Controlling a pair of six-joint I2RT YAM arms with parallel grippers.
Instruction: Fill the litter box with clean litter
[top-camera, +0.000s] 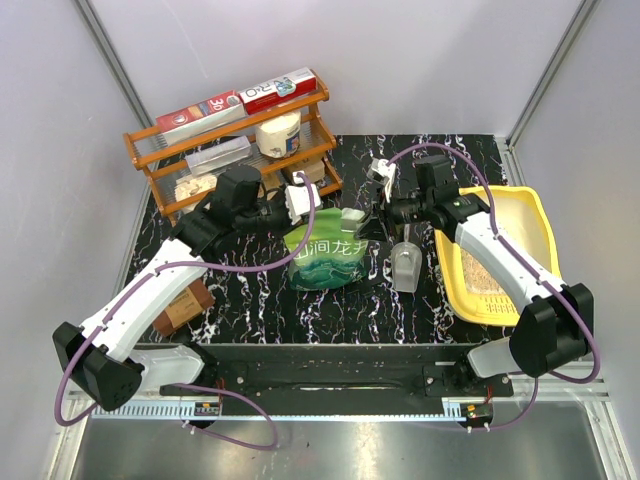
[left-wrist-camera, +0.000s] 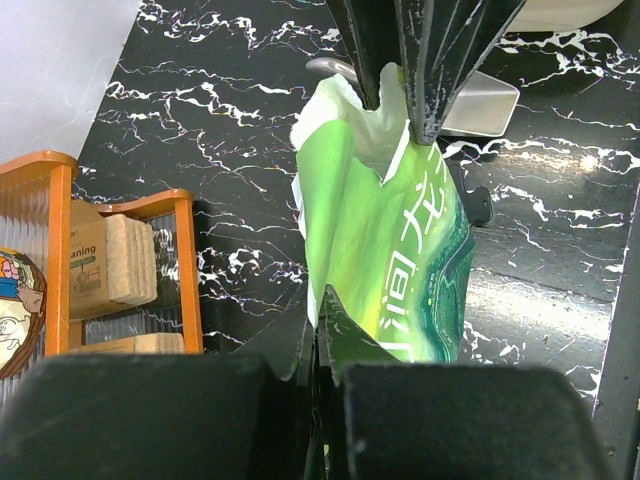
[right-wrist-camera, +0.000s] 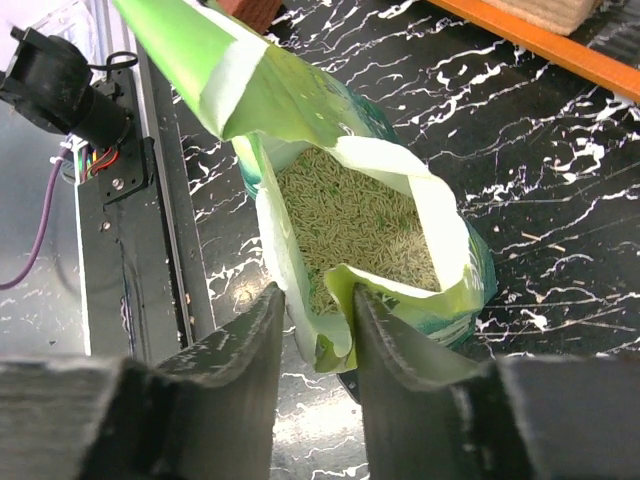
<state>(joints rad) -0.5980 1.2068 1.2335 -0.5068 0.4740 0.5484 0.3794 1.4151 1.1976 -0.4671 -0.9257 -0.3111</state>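
in the middle of the surface (top-camera: 250, 290), between the two arms, the pouch (top-camera: 325, 258) stands mouth up, and you have it by both sides. your left tool (left-wrist-camera: 322, 375) is clenched on one edge of the mouth, the foil disappearing between its fingers. your right tool (right-wrist-camera: 318, 325) is pinched on the opposite rim, with the pouch wall caught between its fingers. stretched between them, the mouth gapes, and the right wrist view shows pale litter (right-wrist-camera: 350, 215) well down inside.

what matters for the pour is direction. the litter box (top-camera: 525, 215) lies to the right of the pouch, on your right arm's side and apart from it. the grey scoop (top-camera: 405, 268) lies on the surface between the two. a patch of litter sits in the box's near half; the far half looks bare. the mouth's long axis runs left to right, from one tool to the other, so it points toward the box. by my reading you need to carry the pouch rightward over the scoop, then tip it with the right-hand rim low while the left tool lifts the other edge.
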